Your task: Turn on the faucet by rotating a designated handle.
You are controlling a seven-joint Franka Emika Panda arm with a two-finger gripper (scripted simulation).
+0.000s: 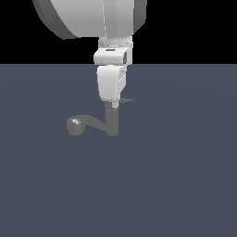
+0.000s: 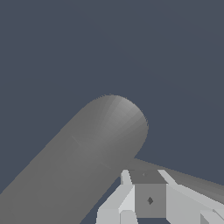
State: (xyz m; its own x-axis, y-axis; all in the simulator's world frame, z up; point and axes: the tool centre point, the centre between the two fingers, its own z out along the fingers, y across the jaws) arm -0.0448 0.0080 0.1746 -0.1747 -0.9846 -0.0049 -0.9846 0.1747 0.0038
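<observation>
In the exterior view the faucet (image 1: 112,124) is a small dark grey tap with an upright body. Its curved spout runs toward the exterior view's left and ends in a round head (image 1: 75,125). The handle (image 1: 127,99) is a thin flat blade sticking out toward the exterior view's right at the top of the body. My gripper (image 1: 111,107) hangs straight down over the body top, right beside the handle, with its fingers together. In the wrist view the fingers (image 2: 149,200) sit against the handle blade (image 2: 192,183), next to a thick grey cylinder of the faucet (image 2: 83,162).
The faucet stands on a flat blue-grey floor (image 1: 176,185). My white arm (image 1: 92,18) comes down from above.
</observation>
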